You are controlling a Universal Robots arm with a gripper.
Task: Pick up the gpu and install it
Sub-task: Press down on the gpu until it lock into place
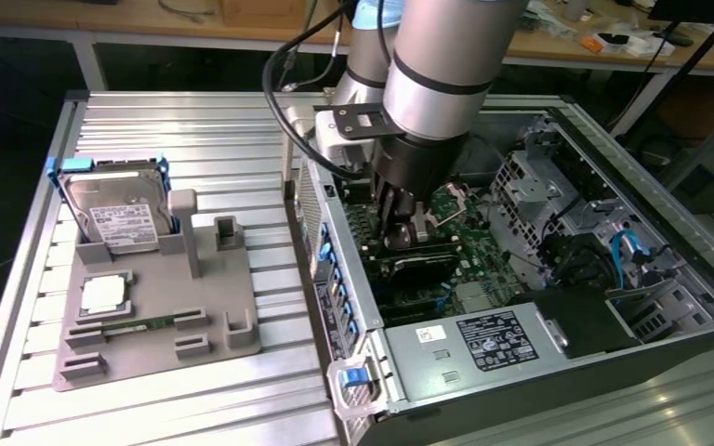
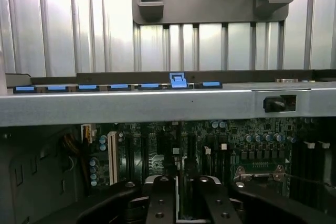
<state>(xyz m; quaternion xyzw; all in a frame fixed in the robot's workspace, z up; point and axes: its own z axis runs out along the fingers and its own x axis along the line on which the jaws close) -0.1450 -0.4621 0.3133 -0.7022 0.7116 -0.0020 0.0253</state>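
Surface — ribbed metal table [image 1: 183, 121] | end effector [image 1: 409, 226] inside computer case [image 1: 654, 307] — fingers opening

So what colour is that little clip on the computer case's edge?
Blue; the clip shows best in the wrist view.

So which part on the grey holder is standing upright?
The silver hard drive with the white label, standing on edge in the holder; the square chip and the memory stick lie flat.
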